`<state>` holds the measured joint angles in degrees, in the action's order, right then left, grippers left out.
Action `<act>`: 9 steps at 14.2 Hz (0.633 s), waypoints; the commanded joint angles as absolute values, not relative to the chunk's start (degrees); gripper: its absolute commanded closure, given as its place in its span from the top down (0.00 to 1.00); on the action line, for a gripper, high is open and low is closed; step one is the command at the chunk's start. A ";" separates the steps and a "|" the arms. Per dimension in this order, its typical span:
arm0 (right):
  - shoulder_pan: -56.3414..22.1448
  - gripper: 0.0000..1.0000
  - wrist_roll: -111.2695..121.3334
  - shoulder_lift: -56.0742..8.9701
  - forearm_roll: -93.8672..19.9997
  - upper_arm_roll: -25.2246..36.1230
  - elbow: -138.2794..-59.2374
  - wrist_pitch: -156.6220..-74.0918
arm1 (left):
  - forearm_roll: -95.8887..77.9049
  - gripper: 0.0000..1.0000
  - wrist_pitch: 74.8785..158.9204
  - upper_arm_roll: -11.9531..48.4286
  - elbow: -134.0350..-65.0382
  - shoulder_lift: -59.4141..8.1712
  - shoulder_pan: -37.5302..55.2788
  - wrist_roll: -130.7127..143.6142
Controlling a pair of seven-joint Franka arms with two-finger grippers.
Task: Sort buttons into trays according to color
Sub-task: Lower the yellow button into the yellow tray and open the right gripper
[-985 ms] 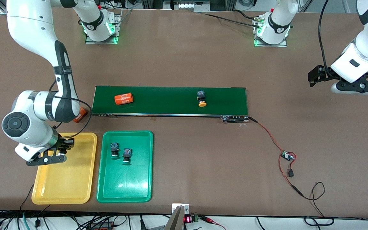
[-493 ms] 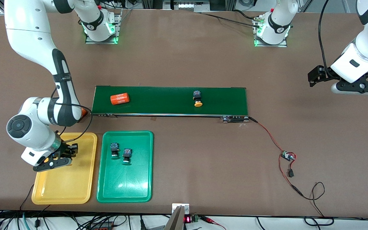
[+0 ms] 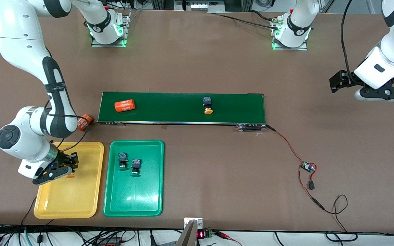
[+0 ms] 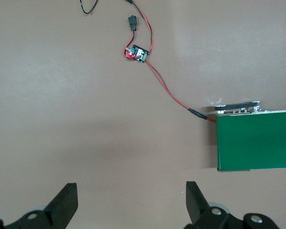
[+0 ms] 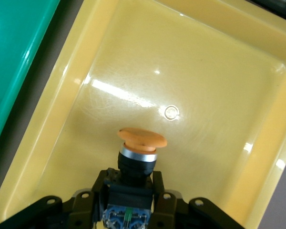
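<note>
Right gripper (image 3: 67, 168) is clamped on a yellow-capped button (image 5: 139, 152), low over the yellow tray (image 3: 80, 201). Two green-capped buttons (image 3: 128, 164) lie in the green tray (image 3: 149, 205); another yellow-capped one (image 3: 207, 105) rides the conveyor belt (image 3: 238, 106) with an orange cylinder (image 3: 124, 105). Left gripper (image 4: 131, 202) waits with fingers spread, over bare table at its own end.

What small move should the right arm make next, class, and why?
Probably open the right end effector to release the yellow-capped button: it is shut on the button, low over the yellow tray, the matching colour. The left end effector waits open.
</note>
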<state>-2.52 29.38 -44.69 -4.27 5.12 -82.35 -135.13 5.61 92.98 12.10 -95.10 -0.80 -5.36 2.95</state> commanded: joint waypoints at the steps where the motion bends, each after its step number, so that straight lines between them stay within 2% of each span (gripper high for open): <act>1: -1.23 0.16 33.39 -44.56 -4.92 3.43 -83.50 -136.84 | 4.75 1.00 91.41 12.13 -92.99 -1.76 -5.54 2.90; 6: -1.14 0.16 37.61 -48.95 -5.01 3.08 -83.85 -148.43 | 4.75 1.00 91.49 12.13 -92.99 -1.76 -5.54 2.81; 7: -0.97 0.19 39.01 -49.56 -5.10 2.38 -83.85 -150.10 | 4.75 1.00 91.41 12.13 -92.99 -1.76 -5.54 2.81; 8: -0.88 0.48 39.02 -49.92 -5.27 1.76 -83.85 -151.34 | 4.66 1.00 91.41 12.13 -92.99 -1.76 -5.54 2.90; 9: -1.05 0.99 38.41 -49.75 -7.19 1.58 -83.93 -151.35 | 4.75 1.00 91.49 12.13 -92.99 -1.76 -5.54 2.81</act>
<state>-2.08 36.68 -50.21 -4.84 3.48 -83.67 -150.11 5.61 92.98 12.10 -94.86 -1.07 -5.36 2.95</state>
